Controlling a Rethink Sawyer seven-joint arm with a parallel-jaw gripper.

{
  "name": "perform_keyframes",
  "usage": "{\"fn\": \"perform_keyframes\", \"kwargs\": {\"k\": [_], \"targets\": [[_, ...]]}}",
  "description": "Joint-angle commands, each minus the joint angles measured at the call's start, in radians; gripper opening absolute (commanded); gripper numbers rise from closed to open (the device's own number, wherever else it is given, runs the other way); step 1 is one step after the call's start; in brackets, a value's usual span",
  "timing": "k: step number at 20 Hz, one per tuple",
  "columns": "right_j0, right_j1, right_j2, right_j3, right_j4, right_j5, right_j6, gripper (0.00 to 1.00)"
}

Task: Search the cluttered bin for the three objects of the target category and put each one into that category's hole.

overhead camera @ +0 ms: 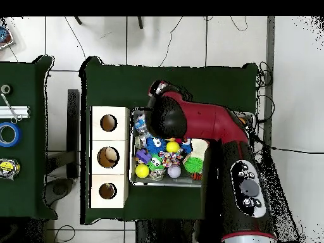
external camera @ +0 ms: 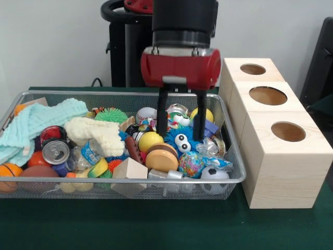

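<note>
My gripper (external camera: 180, 133) hung above the wire bin (external camera: 31, 95) with its two black fingers (external camera: 162, 112) spread apart and closed on nothing. Between the fingertips, just below them, sat a blue fuzzy toy with big googly eyes (external camera: 181, 141). Just outside one finger lay a yellow ball (external camera: 150, 140), and beneath that a round wooden disc (external camera: 161, 159). Outside my other finger I saw a purple block (external camera: 209, 127) and, behind it, another yellow ball (external camera: 206, 113).

Nearer the camera than my tips were a multicoloured ball (external camera: 191, 164), a small soccer ball (external camera: 214, 174) against the bin's front wall, and a pale wooden block (external camera: 130, 170). Farther off to that same side lay a cream knitted piece (external camera: 99, 133), a mint green cloth (external camera: 39, 121), a drink can (external camera: 55, 151) showing only its silver top, and a small basketball (external camera: 9, 171) in the corner. A blue-labelled packet (external camera: 92, 151) beside the can carried print, but I could not read it; no brand or word in the bin was legible to me.

On the far side of the purple block, outside the bin and touching its end, stood three pale wooden boxes (external camera: 281, 161) in a row, each with one round hole (external camera: 287, 131) in its top. From overhead my red arm (overhead camera: 209, 123) covered most of the bin, and the boxes (overhead camera: 109, 157) lay alongside it on the green table (overhead camera: 190, 79).
</note>
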Motion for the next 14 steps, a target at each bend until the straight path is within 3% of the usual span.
{"fn": "perform_keyframes", "kwargs": {"k": [1, 5, 11, 14], "targets": [[0.018, 0.128, -0.084, 0.121, 0.028, -0.08, 0.23, 1.0], [0.07, 0.167, -0.157, 0.089, 0.028, -0.102, 0.232, 1.0], [0.104, 0.119, -0.168, 0.133, 0.068, -0.054, 0.227, 1.0], [0.105, 0.133, -0.156, 0.123, 0.082, -0.062, 0.211, 1.0]]}}
